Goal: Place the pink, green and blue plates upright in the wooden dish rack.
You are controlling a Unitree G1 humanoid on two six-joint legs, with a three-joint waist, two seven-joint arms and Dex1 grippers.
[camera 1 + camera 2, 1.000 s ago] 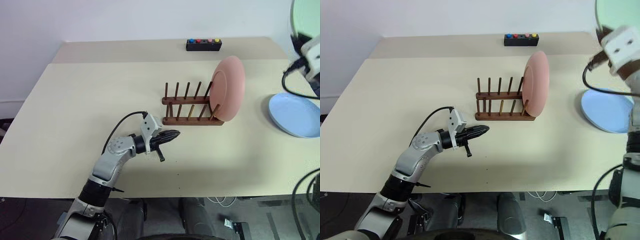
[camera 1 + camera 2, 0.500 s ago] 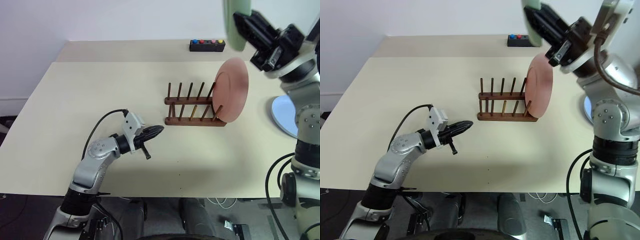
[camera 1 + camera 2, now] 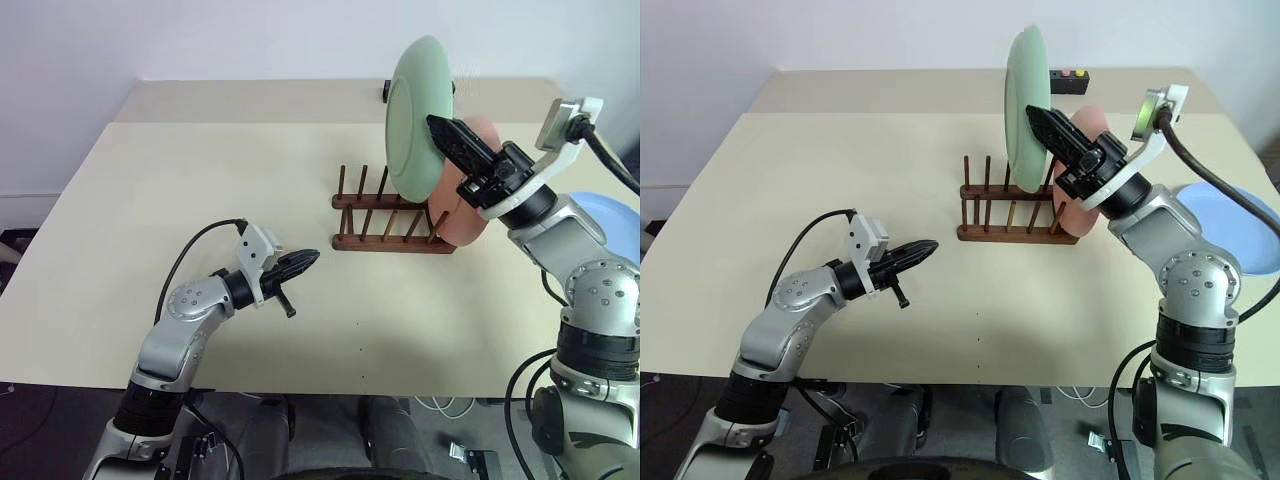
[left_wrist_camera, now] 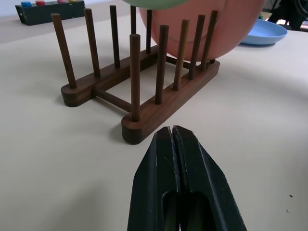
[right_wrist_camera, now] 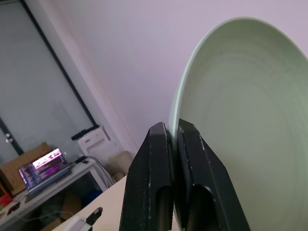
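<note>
Here, on the cream table (image 3: 150, 180): left gripper (image 3: 308, 262), two black fingers pressed together with nothing between them, hovering in front of and left of the small dark brown wooden dish rack (image 3: 385, 215), pointing toward its near left corner, apart from it.

Further right, the rack itself: two parallel rails with rows of upright pegs, left slots bare. In its rightmost slot, a salmon pink round matte plate (image 3: 468, 225), upright on edge, leaning slightly against the pegs.

Above the rack, a pale mint green round plate (image 3: 415, 115), held upright on edge in the air, clear of the pegs, in front of and partly hiding the pink one. Pinched at its rim by the right gripper (image 5: 172, 132), black fingers clamped either side of the edge, reaching in from the right of the rack.

Behind the rack, near the table's far edge, a small black box with coloured buttons (image 3: 1072, 78), mostly hidden by the green plate.

Right of the rack, well apart, a light blue round plate (image 3: 1230, 225) lying flat on the table, partly behind the right arm.
</note>
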